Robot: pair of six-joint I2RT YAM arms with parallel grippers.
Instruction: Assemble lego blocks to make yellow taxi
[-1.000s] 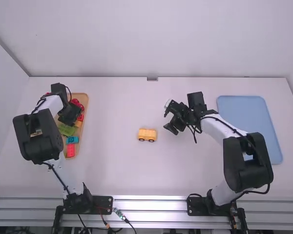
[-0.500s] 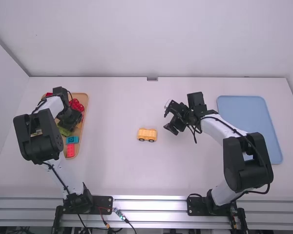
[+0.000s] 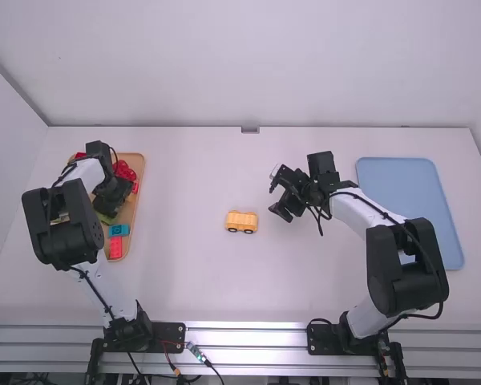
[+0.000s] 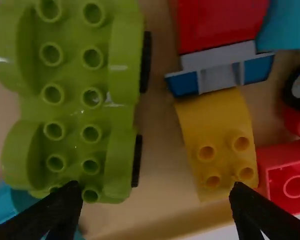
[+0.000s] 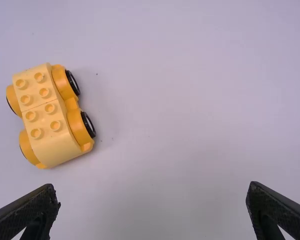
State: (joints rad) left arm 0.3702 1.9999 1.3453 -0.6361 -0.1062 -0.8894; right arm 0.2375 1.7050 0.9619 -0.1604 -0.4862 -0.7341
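Your left end effector (image 3: pixel 113 194), wide open, empty, hides some blocks (image 3: pixel 116 247) in high view; your right end effector (image 3: pixel 276 196), also open, empty, near yellow car (image 3: pixel 241 220) on desk (image 3: pixel 184 281), long axis crosswise, front unclear.

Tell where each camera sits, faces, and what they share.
High view: above and behind the left arm and right arm, looking forward and down at the table.
Left wrist view: on that wrist, facing down into the block tray; left jaws open.
Right wrist view: on that wrist, facing the yellow car; right jaws open.
High view shares tray with left wrist, car with right.
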